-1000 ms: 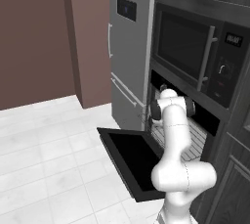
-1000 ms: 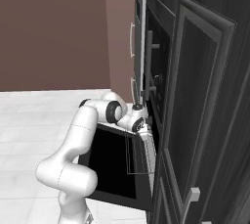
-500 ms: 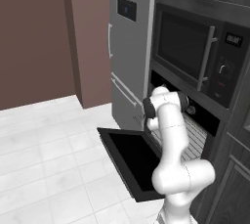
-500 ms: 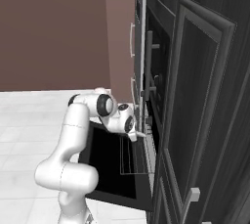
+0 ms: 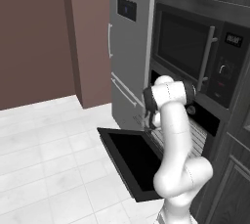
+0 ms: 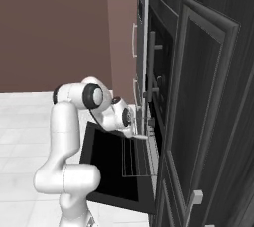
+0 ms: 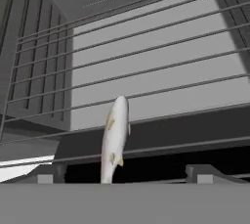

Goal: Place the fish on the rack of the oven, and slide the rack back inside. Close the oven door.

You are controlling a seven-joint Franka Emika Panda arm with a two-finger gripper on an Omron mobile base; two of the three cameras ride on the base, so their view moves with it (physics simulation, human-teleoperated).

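One small pale yellowish fish (image 7: 114, 137) now lies released on the grey wire rack (image 7: 146, 66), lower centre of the hand view — claw (image 7: 124, 176) spread wide, still right by the fish; sliding the rack in comes next.

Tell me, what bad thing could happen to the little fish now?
The small pale yellowish fish lies on the grey wire rack, close to its near edge. It might slide off when the rack is pushed in. The open gripper sits right by it and could bump it. The black oven door is down.

Arm bent forward, pincer (image 7: 125, 173) tips wide apart, holding nothing.
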